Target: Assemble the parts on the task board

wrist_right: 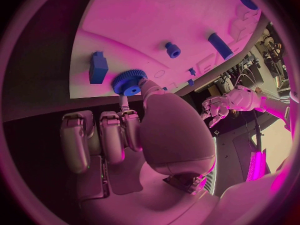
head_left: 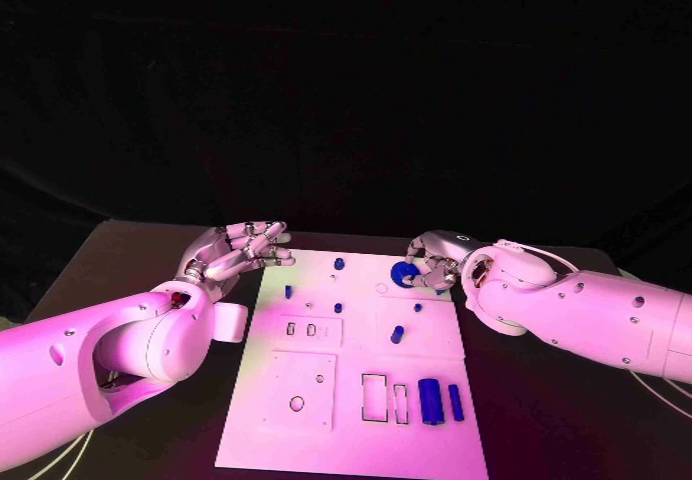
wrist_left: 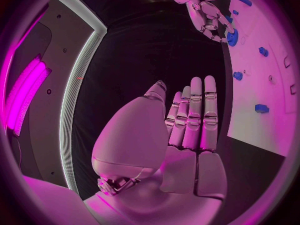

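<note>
The white task board [head_left: 361,430] lies in the middle of the black table. My right hand [head_left: 437,262] is over its far right corner and pinches a blue gear [head_left: 405,271] between thumb and a finger; the gear [wrist_right: 129,81] sits right at the board's surface. Beside it stand a blue block [wrist_right: 97,67] and a small blue peg [wrist_right: 172,49]. My left hand [head_left: 238,250] hovers off the board's far left corner, fingers straight, holding nothing [wrist_left: 187,130]. From there the right hand [wrist_left: 206,12] and gear [wrist_left: 232,36] show across the board.
Small blue pegs [head_left: 339,263] [head_left: 289,291] [head_left: 418,307] dot the board's far half. A thick blue cylinder [head_left: 428,388] and a thin one [head_left: 456,401] lie at the near right, next to rectangular recesses [head_left: 374,395]. A round hole [head_left: 297,404] is at the near left.
</note>
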Tool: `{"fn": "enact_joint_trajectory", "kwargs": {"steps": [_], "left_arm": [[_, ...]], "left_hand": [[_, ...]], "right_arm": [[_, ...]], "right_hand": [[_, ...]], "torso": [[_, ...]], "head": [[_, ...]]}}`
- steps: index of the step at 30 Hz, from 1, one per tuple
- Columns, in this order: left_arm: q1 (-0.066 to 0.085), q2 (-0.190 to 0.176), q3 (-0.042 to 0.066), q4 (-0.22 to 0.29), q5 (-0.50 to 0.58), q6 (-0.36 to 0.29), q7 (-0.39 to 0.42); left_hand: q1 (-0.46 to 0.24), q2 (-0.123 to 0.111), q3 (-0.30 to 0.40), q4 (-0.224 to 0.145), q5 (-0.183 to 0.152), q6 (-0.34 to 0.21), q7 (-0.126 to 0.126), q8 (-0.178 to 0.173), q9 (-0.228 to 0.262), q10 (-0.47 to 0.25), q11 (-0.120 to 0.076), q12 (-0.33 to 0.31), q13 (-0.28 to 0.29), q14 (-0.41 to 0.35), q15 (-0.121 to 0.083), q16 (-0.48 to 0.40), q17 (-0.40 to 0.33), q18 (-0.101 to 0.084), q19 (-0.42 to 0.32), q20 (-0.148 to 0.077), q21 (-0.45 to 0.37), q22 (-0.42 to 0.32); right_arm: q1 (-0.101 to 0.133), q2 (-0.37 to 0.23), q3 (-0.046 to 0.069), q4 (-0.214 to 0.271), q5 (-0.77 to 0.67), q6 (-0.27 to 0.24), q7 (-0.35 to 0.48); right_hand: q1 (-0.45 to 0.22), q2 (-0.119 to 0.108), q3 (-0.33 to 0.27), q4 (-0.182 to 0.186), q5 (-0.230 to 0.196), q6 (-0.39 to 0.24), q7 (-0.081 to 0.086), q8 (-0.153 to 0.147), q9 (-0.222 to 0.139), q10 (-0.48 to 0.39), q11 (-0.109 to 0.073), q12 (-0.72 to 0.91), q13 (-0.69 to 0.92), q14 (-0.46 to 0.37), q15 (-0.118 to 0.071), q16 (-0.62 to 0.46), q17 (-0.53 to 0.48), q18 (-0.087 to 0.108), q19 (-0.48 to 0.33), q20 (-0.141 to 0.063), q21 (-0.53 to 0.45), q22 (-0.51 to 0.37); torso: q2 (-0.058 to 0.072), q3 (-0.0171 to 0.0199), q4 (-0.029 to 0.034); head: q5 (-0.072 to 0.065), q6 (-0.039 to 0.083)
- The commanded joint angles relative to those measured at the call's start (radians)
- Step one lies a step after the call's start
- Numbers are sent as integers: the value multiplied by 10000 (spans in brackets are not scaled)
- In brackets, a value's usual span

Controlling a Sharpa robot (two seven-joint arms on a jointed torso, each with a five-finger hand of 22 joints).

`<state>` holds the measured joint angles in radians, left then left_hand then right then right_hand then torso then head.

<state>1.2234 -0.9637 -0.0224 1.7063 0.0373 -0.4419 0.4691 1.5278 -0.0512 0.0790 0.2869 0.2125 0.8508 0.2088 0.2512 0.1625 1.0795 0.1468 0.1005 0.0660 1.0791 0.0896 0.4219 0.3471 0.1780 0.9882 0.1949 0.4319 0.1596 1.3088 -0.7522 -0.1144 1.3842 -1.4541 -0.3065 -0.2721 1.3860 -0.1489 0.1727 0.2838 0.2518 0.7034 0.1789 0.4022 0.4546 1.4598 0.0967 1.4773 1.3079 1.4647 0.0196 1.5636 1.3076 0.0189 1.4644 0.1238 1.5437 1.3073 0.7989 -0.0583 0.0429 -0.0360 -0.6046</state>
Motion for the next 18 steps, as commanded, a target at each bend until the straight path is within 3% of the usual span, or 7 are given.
{"fn": "enact_joint_trajectory", "kwargs": {"steps": [1, 12, 13, 14, 18], "left_arm": [[16, 24, 8, 14, 15, 219, 33], [16, 23, 8, 7, 15, 237, 14], [16, 22, 8, 6, 15, 238, 14], [16, 21, 8, 5, 15, 238, 12], [16, 16, 8, 6, 15, 238, 10]], "left_hand": [[49, 6, 48, 9, -27, 15, 47, -61, -14, 26, 62, -45, 12, -6, 42, -19, 9, 45, 7, 9, 66, 2], [50, 6, 60, 17, -27, 19, 52, -70, -17, 32, 64, -59, 12, -10, 43, -23, 24, 45, 4, 9, 67, 0], [50, 6, 60, 17, -27, 19, 52, -70, -17, 32, 64, -59, 12, -10, 43, -23, 24, 45, 4, 9, 67, 0], [50, 6, 60, 17, -27, 19, 52, -70, -17, 32, 64, -59, 12, -10, 43, -23, 24, 45, 4, 9, 67, 0], [50, 6, 60, 17, -27, 19, 52, -70, -17, 32, 64, -59, 12, -10, 43, -23, 24, 45, 4, 9, 67, 0]], "right_arm": [[-41, 47, -15, -81, -212, 311, -76], [-78, 100, -23, -171, -250, 488, -79], [-79, 99, -24, -170, -256, 497, -77], [-81, 98, -24, -166, -269, 508, -73], [-86, 95, -24, -133, -312, 482, -31]], "right_hand": [[47, 42, 59, -14, 41, 55, 6, 60, -6, 192, -7, 33, 1534, 1043, 53, 51, 2551, -106, 834, 84, 64, 2341], [193, 181, 259, -42, 53, 398, -46, 171, -17, 268, -48, 122, 1635, 1056, 29, 66, 2610, -128, 895, 74, 120, 2422], [240, 200, 329, -52, -68, 474, -62, 175, -35, 274, -62, 130, 1644, 1056, 15, 67, 2611, -130, 901, 65, 126, 2431], [363, 244, 581, -59, -475, 701, -108, 177, -90, 294, -117, 153, 1672, 1054, -24, 65, 2603, -133, 910, 29, 135, 2445], [444, 224, 883, -68, -394, 959, -179, 142, -175, 326, -169, 185, 1713, 1057, -73, 68, 2618, -144, 938, -13, 160, 2481]], "torso": [[-1, -2, -5], [-3, -2, -4], [-2, -1, -3], [-2, -1, -5], [-2, 1, -8]], "head": [[17, -28], [47, -52], [47, -54], [48, -56], [51, -68]]}}
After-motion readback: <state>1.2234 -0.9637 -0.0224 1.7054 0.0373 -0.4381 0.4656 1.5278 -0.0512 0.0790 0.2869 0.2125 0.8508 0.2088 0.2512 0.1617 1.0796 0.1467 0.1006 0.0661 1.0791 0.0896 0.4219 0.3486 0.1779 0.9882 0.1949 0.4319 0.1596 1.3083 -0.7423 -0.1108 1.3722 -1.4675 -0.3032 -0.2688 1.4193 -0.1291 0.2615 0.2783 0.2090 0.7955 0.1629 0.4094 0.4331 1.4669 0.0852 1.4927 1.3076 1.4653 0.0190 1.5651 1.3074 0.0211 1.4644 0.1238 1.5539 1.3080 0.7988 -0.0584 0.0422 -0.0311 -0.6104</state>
